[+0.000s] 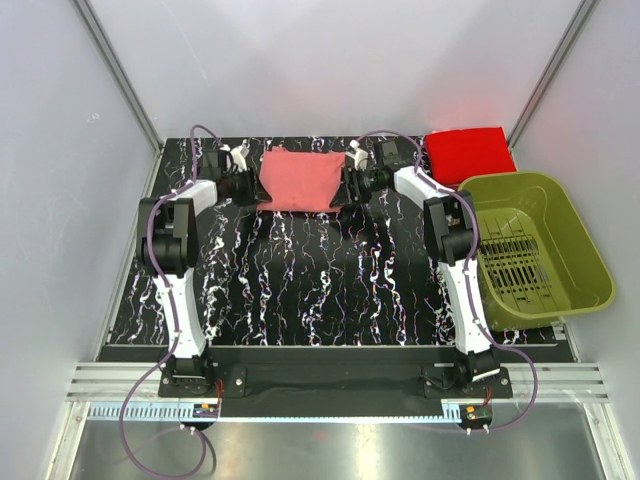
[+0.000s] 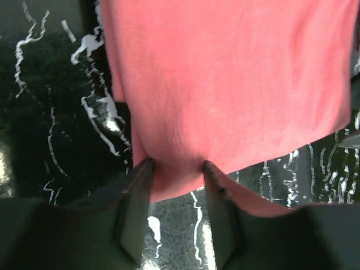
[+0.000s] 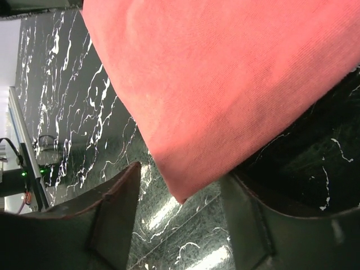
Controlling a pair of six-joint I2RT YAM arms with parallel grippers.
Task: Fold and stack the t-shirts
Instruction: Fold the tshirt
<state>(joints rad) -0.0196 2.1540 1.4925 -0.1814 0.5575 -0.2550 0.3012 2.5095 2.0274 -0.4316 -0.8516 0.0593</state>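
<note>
We see the table, black marble pattern, with the olive basket at its right edge. The salmon-pink t-shirt lies folded near the far edge, centre; the red t-shirt lies folded in the far right corner, just beyond the basket. Left gripper — jaws pinching the pink shirt's left edge, cloth bunched between them. Right gripper — jaws apart, straddling the shirt's right corner, not clamped.

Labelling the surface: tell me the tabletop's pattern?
Black with white marble-like veins on the tabletop; clearest in the top external view.
</note>
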